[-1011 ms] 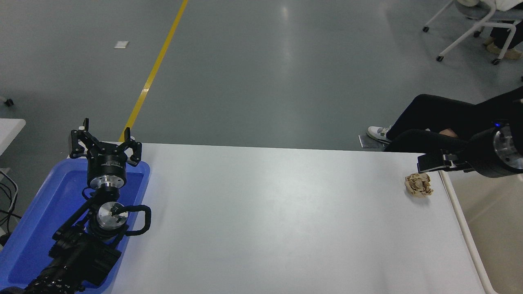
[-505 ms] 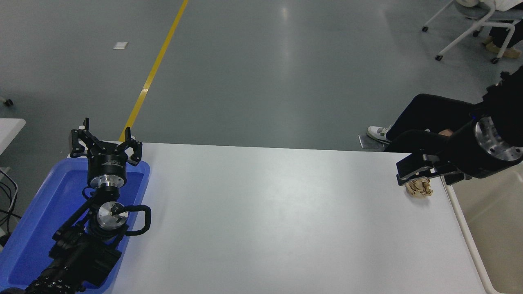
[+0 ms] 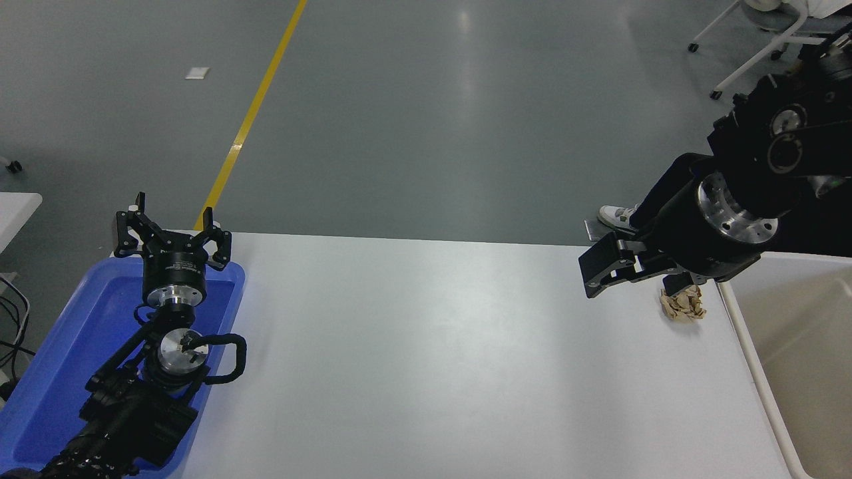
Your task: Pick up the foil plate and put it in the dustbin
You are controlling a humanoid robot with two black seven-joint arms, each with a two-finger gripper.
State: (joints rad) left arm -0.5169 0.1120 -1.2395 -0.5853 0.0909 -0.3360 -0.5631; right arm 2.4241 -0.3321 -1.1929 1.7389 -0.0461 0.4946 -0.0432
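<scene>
No foil plate shows anywhere in the head view. The cream dustbin [image 3: 752, 346] stands against the table's right edge, and only its pale rim and part of its inner wall are visible. My right gripper [image 3: 638, 277] hangs open and empty over the table's far right corner, just left of the bin. One of its fingers is high above the table and only in the picture overlaps a small crumpled tan paper ball [image 3: 682, 304]. My left gripper [image 3: 171, 229] is open and parked at the lower left.
A blue shallow tray [image 3: 46, 372] lies under the left arm at the table's left end. A person's black-trousered leg and white shoe [image 3: 616, 217] are beyond the far right edge. A white wheeled chair [image 3: 765, 46] stands at the top right.
My right arm has swung left and up from the table's right edge. Its gripper now hangs over the table, left of the paper ball. The left arm and the ball have not moved.
</scene>
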